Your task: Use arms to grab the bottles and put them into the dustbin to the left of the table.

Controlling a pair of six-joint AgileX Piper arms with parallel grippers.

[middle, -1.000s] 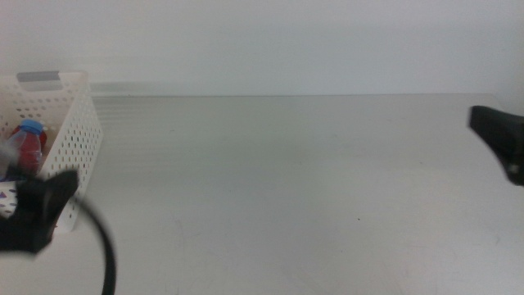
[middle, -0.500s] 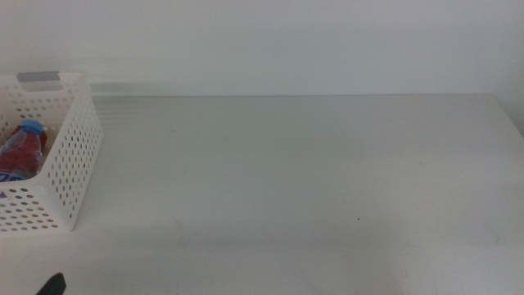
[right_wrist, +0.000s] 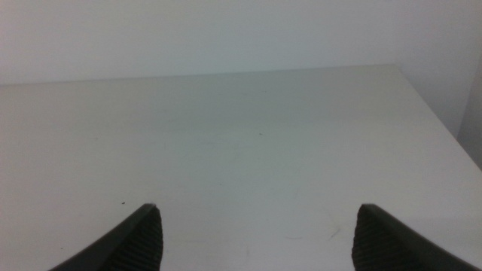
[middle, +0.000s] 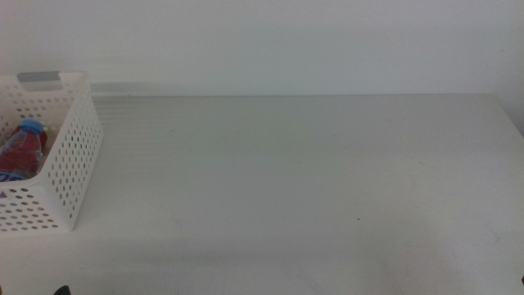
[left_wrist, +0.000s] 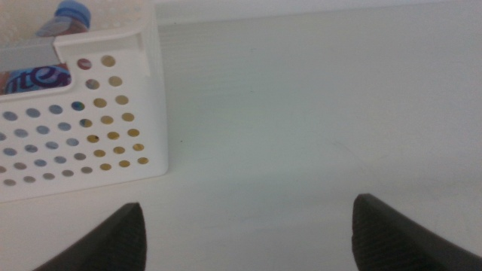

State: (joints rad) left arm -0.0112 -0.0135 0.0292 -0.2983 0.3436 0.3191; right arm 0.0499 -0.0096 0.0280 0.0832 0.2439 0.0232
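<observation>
The dustbin point(middle: 70, 156) at the tabletop's point(middle: 311, 180) left edge holds the bottles point(middle: 20, 150). Wrist views show the left end effector point(left_wrist: 248, 237) and right end effector point(right_wrist: 256, 237) released, empty.

My middle camera looks forward and down over the wide white matte table point(middle: 311, 172). My left wrist camera sits low, near the white perforated plastic dustbin point(left_wrist: 113, 128), which both share. My right wrist camera faces bare tabletop.
</observation>
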